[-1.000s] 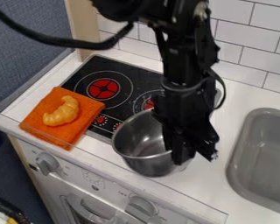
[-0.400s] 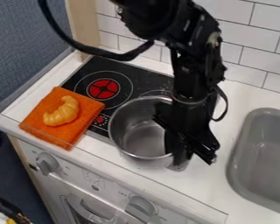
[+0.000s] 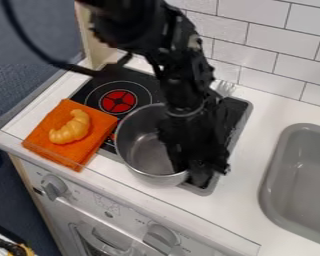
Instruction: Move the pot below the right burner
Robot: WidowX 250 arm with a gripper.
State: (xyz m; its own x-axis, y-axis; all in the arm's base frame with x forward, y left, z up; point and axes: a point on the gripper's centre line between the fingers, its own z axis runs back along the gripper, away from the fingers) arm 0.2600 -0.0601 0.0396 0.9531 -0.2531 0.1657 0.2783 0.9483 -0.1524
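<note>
Pot (image 3: 146, 152) is over the stove's (image 3: 235, 112) front edge, claw (image 3: 191, 173) opening at its rim; carry and final placement look done, release under way.

1. White bench (image 3: 277, 111) spans the frame diagonally.
2. Black cooktop (image 3: 237, 107) sits on it, centre to upper left.
3. Orange cloth (image 3: 44, 126) lies at left, overlapping the cooktop's edge.
4. Grey sink (image 3: 291, 128) is set in at right.
</note>
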